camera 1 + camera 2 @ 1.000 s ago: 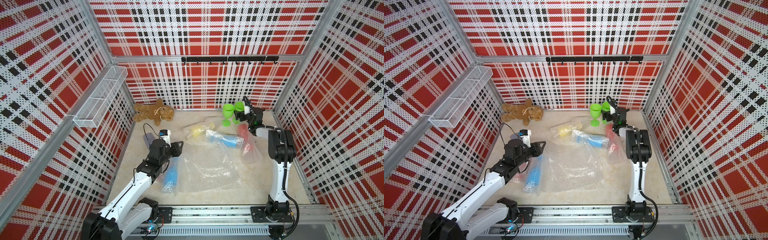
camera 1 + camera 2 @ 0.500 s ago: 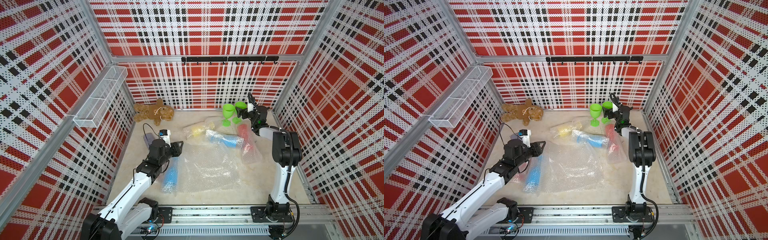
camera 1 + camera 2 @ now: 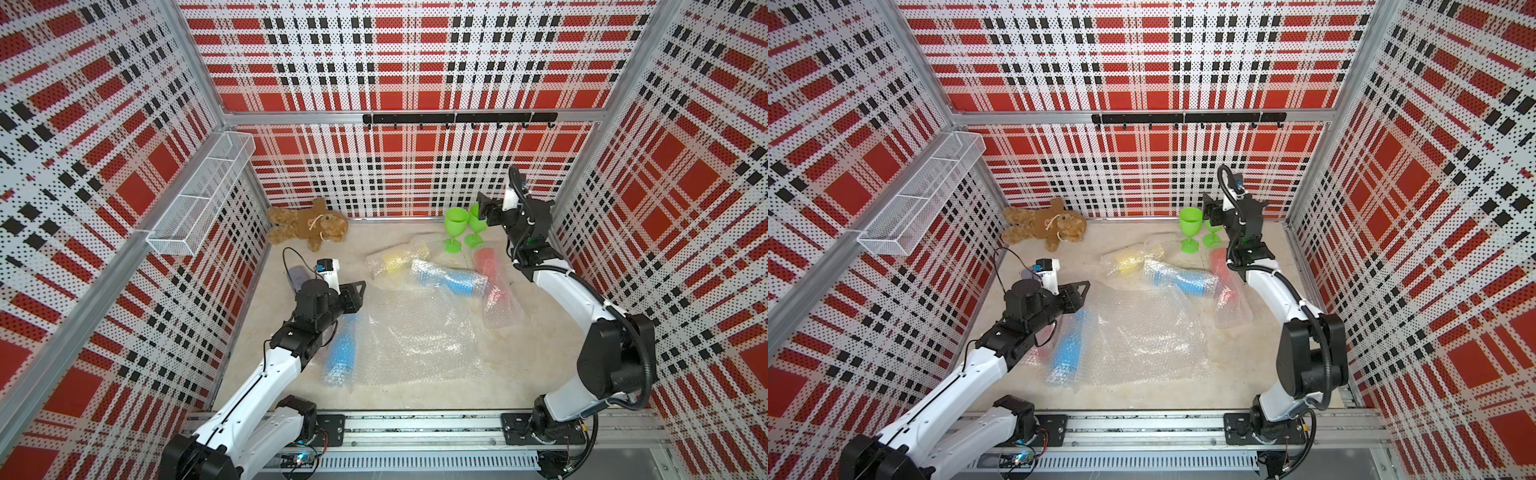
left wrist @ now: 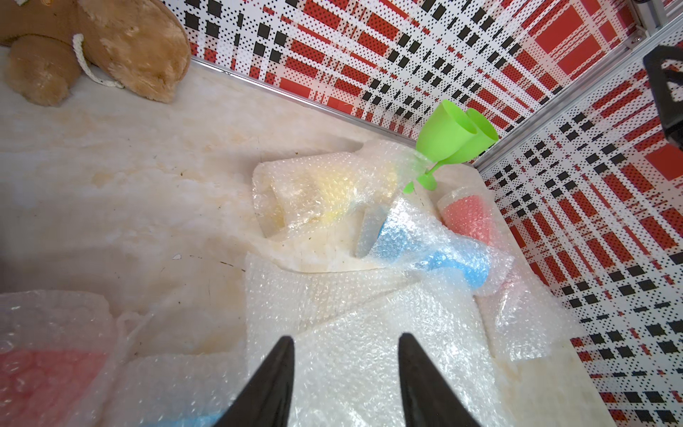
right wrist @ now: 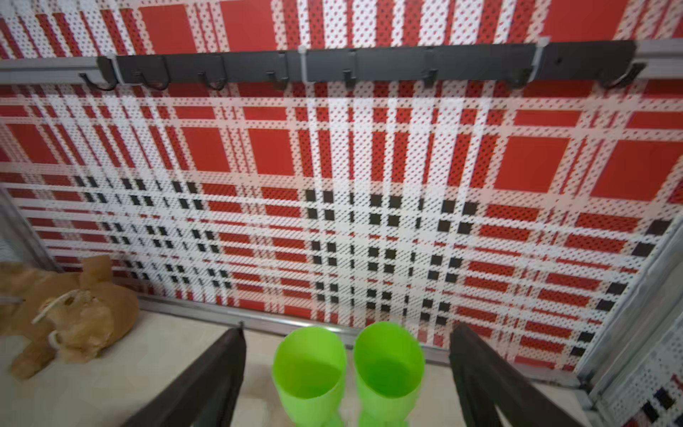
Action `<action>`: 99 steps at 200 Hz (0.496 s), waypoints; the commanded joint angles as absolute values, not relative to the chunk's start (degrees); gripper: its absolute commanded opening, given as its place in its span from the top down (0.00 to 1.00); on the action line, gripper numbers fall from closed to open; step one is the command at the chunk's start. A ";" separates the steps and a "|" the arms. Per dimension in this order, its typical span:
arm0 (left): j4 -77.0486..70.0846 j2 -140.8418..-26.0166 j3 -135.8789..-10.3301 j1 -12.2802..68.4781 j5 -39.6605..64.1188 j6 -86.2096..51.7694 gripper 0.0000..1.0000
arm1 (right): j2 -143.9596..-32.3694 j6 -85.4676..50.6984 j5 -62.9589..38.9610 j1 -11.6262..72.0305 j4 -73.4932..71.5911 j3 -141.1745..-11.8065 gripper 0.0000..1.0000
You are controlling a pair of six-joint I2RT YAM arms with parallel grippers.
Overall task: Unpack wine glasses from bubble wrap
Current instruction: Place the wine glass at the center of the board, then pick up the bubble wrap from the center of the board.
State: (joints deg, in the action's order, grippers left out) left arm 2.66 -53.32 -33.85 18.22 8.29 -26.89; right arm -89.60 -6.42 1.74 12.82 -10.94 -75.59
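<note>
Two green wine glasses [image 3: 455,226] [image 3: 476,222] stand upright and bare, side by side at the back right; the right wrist view shows their bowls [image 5: 310,369] [image 5: 388,366]. My right gripper [image 3: 484,210] [image 5: 347,331] is rising clear of them, open and touching neither. Yellow [image 3: 395,259], blue [image 3: 451,280] and red [image 3: 492,278] glasses lie in bubble wrap mid-floor. Another wrapped blue one [image 3: 343,353] lies beside my left arm. My left gripper [image 3: 355,297] [image 4: 345,338] is open and empty over a loose bubble wrap sheet [image 3: 415,332] [image 4: 351,369].
A brown teddy bear [image 3: 307,226] lies at the back left. A grey case [image 3: 297,276] sits partly behind my left wrist. A wire basket [image 3: 203,195] hangs on the left wall and a black hook rail [image 3: 457,118] on the back wall. A wrapped red glass [image 4: 40,369] lies below my left gripper.
My right gripper has lifted up and away from the green glasses, and its arm has swung out towards the right wall. The left arm has not moved.
</note>
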 commanded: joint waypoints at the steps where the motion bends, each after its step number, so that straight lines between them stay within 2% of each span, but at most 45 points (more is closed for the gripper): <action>1: 3.49 -52.13 -34.45 19.11 7.89 -26.72 0.52 | -86.84 -14.12 5.08 11.66 13.25 -74.15 0.14; 14: 3.37 -51.84 -34.45 19.50 8.00 -26.74 0.52 | -83.57 -15.29 4.49 11.43 12.71 -68.69 0.18; 30: 3.45 -51.27 -34.45 19.90 8.03 -26.63 0.52 | -82.11 -17.21 3.60 9.90 15.76 -66.21 0.16; 42: 3.43 -51.00 -34.47 20.20 7.91 -26.63 0.52 | -86.23 -20.56 0.74 6.81 24.09 -70.67 0.13; 55: 3.44 -50.98 -34.53 20.47 8.23 -26.63 0.52 | -91.13 -19.52 -3.54 4.58 29.30 -73.77 0.05; 70: 3.43 -51.06 -34.63 20.74 8.54 -26.67 0.52 | -95.81 -17.23 -2.47 4.13 32.52 -76.53 0.00; 99: 3.70 -49.78 -34.46 21.16 7.88 -26.46 0.52 | -103.74 -14.46 -3.63 3.48 36.12 -82.56 0.00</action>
State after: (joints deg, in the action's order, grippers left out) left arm 3.11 -51.51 -33.85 20.64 8.34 -26.85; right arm -99.35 -16.40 -1.06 3.55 28.38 -78.13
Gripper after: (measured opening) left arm 0.486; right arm 0.997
